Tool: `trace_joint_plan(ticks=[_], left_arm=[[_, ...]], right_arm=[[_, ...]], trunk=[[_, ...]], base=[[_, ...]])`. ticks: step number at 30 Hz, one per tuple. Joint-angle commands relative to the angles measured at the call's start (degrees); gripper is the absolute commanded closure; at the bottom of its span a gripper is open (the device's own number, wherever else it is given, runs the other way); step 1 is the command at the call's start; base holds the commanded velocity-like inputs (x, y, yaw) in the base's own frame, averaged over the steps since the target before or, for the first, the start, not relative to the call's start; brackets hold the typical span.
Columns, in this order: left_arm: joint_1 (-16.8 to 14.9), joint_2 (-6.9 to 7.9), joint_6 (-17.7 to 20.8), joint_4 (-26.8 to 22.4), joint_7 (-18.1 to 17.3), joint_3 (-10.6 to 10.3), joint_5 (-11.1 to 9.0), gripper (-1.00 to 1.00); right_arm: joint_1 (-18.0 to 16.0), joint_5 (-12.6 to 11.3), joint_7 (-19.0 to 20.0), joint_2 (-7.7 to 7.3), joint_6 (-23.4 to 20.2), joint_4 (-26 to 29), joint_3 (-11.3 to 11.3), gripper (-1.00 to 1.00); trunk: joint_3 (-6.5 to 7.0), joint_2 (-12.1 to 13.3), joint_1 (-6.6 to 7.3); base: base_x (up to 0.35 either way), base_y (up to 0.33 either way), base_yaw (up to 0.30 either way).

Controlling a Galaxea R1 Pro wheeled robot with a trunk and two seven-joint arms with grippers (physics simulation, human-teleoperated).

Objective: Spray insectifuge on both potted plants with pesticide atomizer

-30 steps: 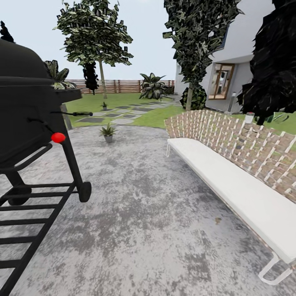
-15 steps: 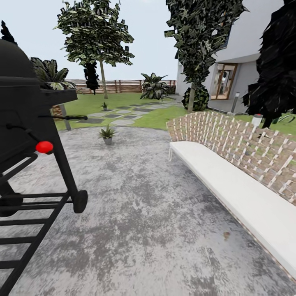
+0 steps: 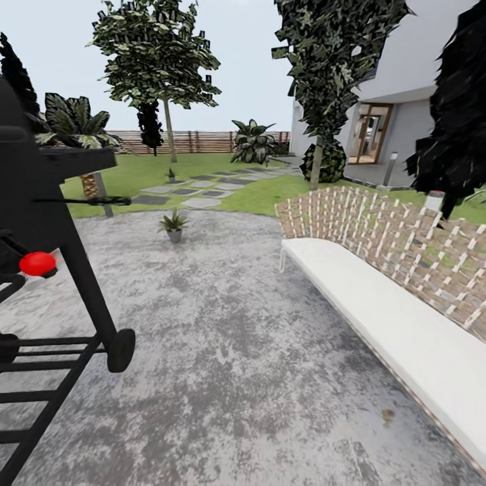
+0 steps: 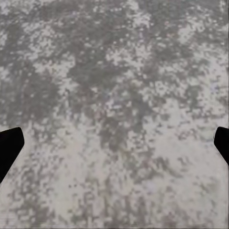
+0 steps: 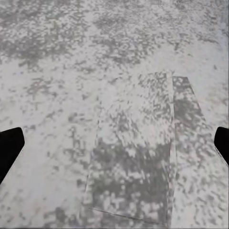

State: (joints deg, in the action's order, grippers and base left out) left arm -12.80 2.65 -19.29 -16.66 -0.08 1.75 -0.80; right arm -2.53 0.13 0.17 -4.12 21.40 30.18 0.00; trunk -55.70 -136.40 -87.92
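One potted plant (image 3: 174, 225), a low green rosette in a grey pot, stands on the far edge of the round grey patio (image 3: 229, 351) in the head view. A second small potted plant (image 3: 171, 174) sits farther off among the stepping stones (image 3: 201, 201) on the lawn. I cannot make out the pesticide atomizer. In the left wrist view my left gripper (image 4: 114, 145) is open over mottled grey paving, with a black fingertip at each side edge. My right gripper (image 5: 114, 145) is open too, above paving with a rectangular slab outline.
A black wheeled grill (image 3: 47, 270) with a red knob (image 3: 37, 263) stands close at the left. A long white bench (image 3: 398, 324) with a woven back runs along the right. Trees, a slatted fence (image 3: 202, 142) and the house (image 3: 378, 135) lie beyond.
The whole head view has shifted: the grill slid left and the bench right and lower, so the camera has moved. Nothing in the garden itself has moved.
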Motion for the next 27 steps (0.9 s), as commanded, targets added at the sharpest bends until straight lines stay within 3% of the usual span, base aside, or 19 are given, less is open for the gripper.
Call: trace_joint_plan(ticks=[1, 13, 27], left_arm=[[0.0, -0.01, -0.2, 0.0, 0.0, 0.1, -0.1, -1.0], [0.0, -0.04, -0.2, 0.0, 0.0, 0.1, -0.1, -1.0], [0.0, -0.01, -0.2, 0.0, 0.0, 0.1, -0.1, -1.0]], right_arm=[[0.0, 0.0, 0.0, -0.01, 0.2, 0.0, 0.0, -1.0], [0.0, 0.0, 0.0, -0.01, 0.2, 0.0, -0.2, -1.0], [0.0, 0.0, 0.0, -0.01, 0.2, 0.0, -0.1, -1.0]], trunk=[[-0.05, 0.0, -0.02], [-0.05, 0.0, -0.02], [-0.05, 0.0, -0.02]], base=[[0.34, 0.0, 0.073], [0.34, -0.014, 0.076], [0.314, -0.17, 0.001]])
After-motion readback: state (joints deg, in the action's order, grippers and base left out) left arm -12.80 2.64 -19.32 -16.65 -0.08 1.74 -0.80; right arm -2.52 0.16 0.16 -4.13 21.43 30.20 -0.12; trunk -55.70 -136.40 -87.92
